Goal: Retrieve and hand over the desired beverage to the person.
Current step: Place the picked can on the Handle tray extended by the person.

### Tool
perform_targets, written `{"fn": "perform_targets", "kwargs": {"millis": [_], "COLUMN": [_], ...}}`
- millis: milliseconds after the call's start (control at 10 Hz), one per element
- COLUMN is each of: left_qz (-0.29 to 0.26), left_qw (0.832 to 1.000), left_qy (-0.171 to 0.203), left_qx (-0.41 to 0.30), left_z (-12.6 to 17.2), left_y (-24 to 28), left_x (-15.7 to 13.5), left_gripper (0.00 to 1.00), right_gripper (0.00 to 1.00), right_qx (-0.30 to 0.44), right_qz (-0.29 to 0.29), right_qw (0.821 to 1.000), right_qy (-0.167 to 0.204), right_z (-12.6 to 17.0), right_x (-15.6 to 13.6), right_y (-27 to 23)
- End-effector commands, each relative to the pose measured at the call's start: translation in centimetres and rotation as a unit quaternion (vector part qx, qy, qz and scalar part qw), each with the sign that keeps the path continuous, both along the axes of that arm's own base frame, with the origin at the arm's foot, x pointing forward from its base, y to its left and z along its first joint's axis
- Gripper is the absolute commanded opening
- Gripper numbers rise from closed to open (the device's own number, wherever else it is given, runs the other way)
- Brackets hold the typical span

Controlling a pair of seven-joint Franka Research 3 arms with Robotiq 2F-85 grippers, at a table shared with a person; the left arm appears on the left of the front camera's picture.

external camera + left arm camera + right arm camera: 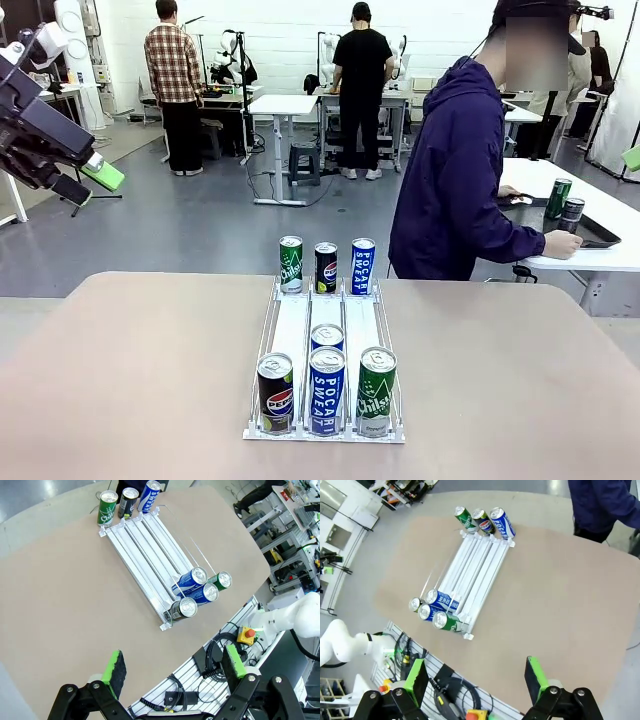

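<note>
A clear three-lane rack (292, 330) lies in the middle of the tan table (130, 370). At its near end stand a Pepsi can (275, 392), a Pocari Sweat can (327, 390) with a second one (327, 337) behind it, and a green Chilsung can (376, 391). Beyond its far end stand a green can (291, 264), a Pepsi can (326, 267) and a blue can (363, 266). The person (455, 170) in a purple jacket stands past the far right corner, turned to a side table. My left gripper (88, 182) (175, 665) hangs open high at the left. High over the table, my right gripper (476, 675) is open and empty.
A white side table (600, 200) at the right carries a dark tray (598, 236) and two cans (558, 198); the person's hands rest there. Two other people stand at benches far behind. Bare tabletop lies on both sides of the rack (145, 545) (480, 570).
</note>
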State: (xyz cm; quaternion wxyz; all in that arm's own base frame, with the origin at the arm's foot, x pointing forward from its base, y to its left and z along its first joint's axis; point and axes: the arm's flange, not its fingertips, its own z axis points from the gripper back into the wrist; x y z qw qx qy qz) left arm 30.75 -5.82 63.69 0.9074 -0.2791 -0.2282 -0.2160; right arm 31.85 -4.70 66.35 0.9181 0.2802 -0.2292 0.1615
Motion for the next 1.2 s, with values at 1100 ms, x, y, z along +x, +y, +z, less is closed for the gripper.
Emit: {"fn": "perform_targets", "kwargs": {"millis": [1100], "left_qz": [-0.004], "left_qw": [1.000], "left_qy": [0.001], "left_qx": [-0.002], "left_z": [0.02], "left_y": [0.06], "left_x": [-0.05], "left_gripper": [1.00], "right_gripper": [1.00], "right_qx": [-0.003], "right_qz": [0.003], "right_qw": [1.000], "right_qy": [-0.002], "right_z": [-0.19], "right_x": [0.34], "right_y": [-0.10]}}
